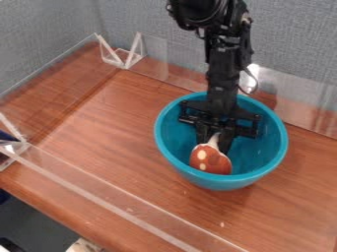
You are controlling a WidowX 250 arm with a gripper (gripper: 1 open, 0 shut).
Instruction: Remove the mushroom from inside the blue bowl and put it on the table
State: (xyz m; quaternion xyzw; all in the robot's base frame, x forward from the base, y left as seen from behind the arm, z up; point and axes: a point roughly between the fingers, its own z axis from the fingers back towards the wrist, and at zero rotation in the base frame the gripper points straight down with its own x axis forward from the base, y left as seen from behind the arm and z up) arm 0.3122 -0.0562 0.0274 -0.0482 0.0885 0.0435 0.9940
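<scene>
The blue bowl stands on the table, right of centre. Inside it lies the mushroom, its reddish-orange cap toward the camera on the bowl's floor. My gripper reaches steeply down into the bowl from the black arm above. Its fingers are closed together on the mushroom's upper end, and the black cross-piece of the hand sits level with the rim. The stem is mostly hidden by the fingers.
Low clear acrylic walls run along the table's edges. A clear triangular wall brace sits at the back left corner, and another at the left edge. Bare wood lies left of and in front of the bowl.
</scene>
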